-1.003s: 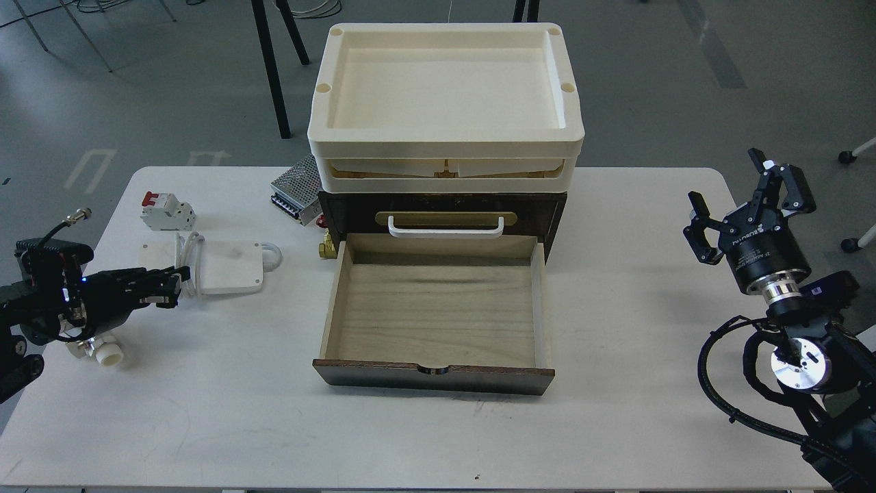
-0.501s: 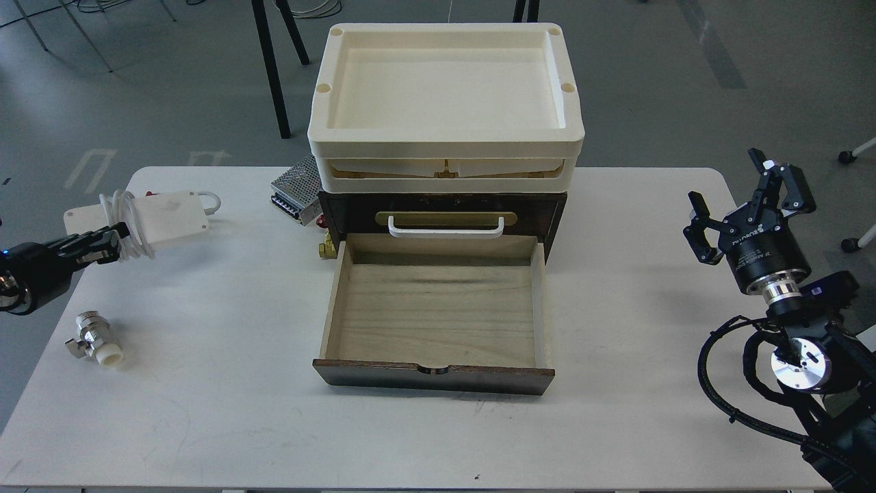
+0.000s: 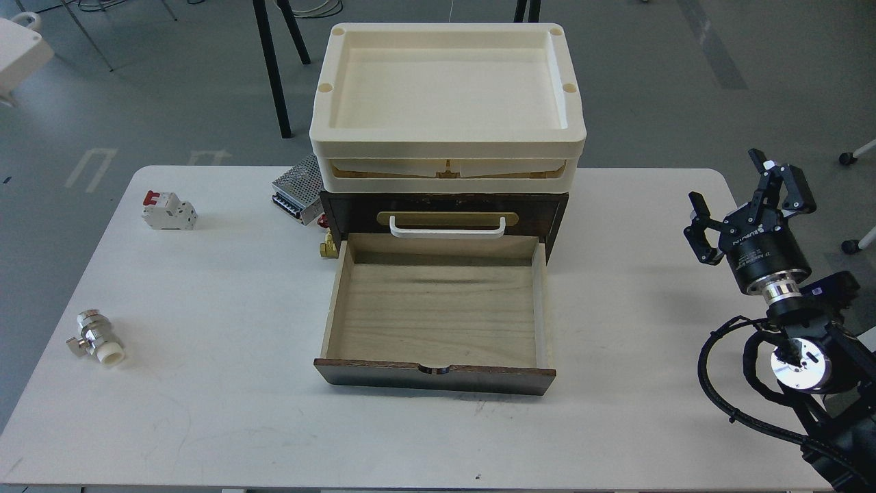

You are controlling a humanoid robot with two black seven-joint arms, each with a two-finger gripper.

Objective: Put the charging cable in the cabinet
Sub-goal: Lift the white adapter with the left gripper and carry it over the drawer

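Charging cable is sitting at the frame's top-left edge, mostly cropped, well off the table; left gripper isn't showing. Right gripper is idling, fingers spread, empty. Block's looking light and rigid (cord floppy), so grip the block's edges. Drawer is standing open.

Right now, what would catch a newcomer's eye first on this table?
The cabinet at the middle, its pale wooden drawer pulled wide open and empty, with cream trays stacked on top. At the right edge, the black right end effector hangs open. A white block, likely the charging cable, shows at the top-left corner.
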